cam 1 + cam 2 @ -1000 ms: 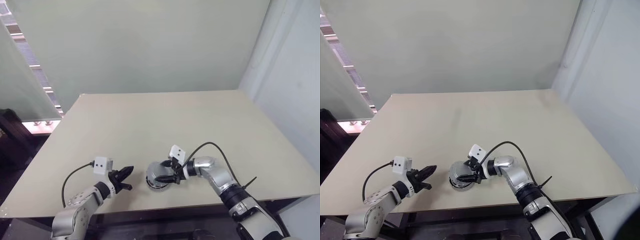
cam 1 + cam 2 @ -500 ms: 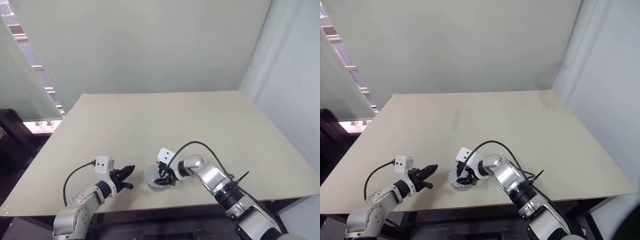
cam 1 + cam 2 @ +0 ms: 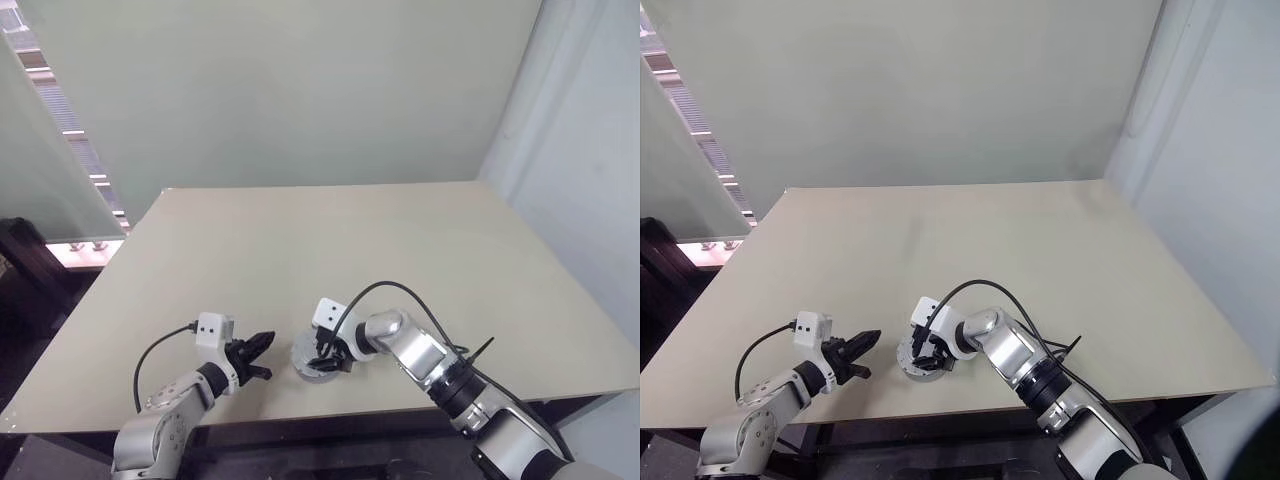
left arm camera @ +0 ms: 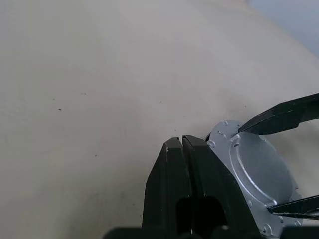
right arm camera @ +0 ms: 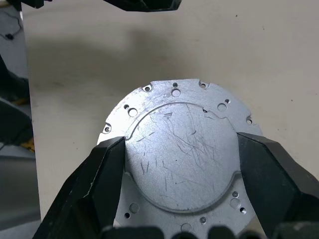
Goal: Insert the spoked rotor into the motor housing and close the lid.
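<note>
The motor housing (image 3: 311, 364) is a small round metal part near the table's front edge. A silver lid (image 5: 182, 154) with small holes round its rim covers its top. My right gripper (image 5: 180, 142) reaches onto it from the right and is shut on the lid, one black finger (image 5: 102, 174) against each side of the raised centre. In the eye views the right gripper (image 3: 326, 358) sits over the part. My left gripper (image 3: 262, 356) is shut and empty, a short way to the left of the housing and apart from it; its tips (image 4: 178, 143) point at the lid's edge. The spoked rotor is hidden.
The beige table (image 3: 350, 250) stretches bare behind the housing. Its front edge (image 3: 330, 412) runs just below both grippers. A pale wall (image 3: 590, 170) rises along the table's right side. A black cable (image 3: 400, 295) loops over my right wrist.
My right wrist has turned and tipped downward over the housing, its white camera block swinging left. The housing and lid stay put. The left gripper has edged a little to the right.
</note>
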